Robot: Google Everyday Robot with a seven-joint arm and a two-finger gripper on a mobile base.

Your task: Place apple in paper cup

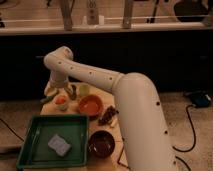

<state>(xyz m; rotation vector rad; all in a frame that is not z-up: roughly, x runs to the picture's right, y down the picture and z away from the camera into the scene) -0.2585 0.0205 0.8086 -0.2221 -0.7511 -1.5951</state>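
White-shelled and bent at the elbow, my robot's arm (131, 100) stretches from the 4 o'clock corner of the camera view to the far left end of a wooden table (75, 111).

Its gripper (60, 90) hangs at 12 o'clock of the paper cup (61, 107), just above the rim. It is parted.

The apple (60, 100) shows as a red-orange spot at the cup's mouth and, as far as I can make out, sits in the cup.

At the cup's 3 o'clock lies an orange-red dish (90, 105), and at its 1 o'clock a pale yellow-green round thing (83, 89).

A green tray (30, 146) fills the near left, at the cup's 6 o'clock, with a grey sponge (59, 144) lying in it. A dark brown bowl (101, 144) stands at the tray's 3 o'clock, just beside it.
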